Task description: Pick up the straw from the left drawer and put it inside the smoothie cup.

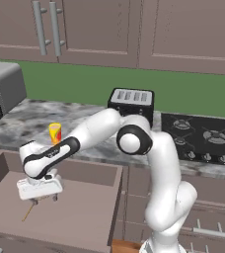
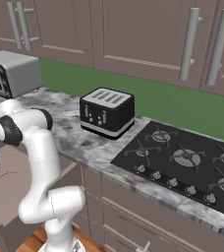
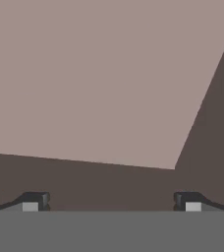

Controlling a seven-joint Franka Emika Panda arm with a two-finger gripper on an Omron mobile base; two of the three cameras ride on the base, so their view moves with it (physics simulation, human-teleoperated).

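The left drawer [image 1: 80, 210] stands pulled out below the counter, its flat bottom and low walls also showing in the hand view [image 3: 99, 83]. On its bottom lies the thin tan straw [image 1: 28, 213], seen as a faint line in the right base view [image 2: 3, 177]. My gripper [image 1: 45, 199] points down inside the drawer, just above and right of the straw's upper end, open with nothing between its fingertips [image 3: 35, 202]. The hand view has my gripper [image 3: 111, 202] facing a drawer corner. The yellow smoothie cup [image 1: 55, 132] with red markings stands upright on the counter behind the drawer.
A black toaster [image 1: 131, 100] [image 2: 106, 112] stands at the back of the marble counter. A grey toaster oven [image 1: 1, 89] sits at the far left, and a black stove top [image 2: 182, 157] lies to the right. Cabinet doors with bar handles hang overhead.
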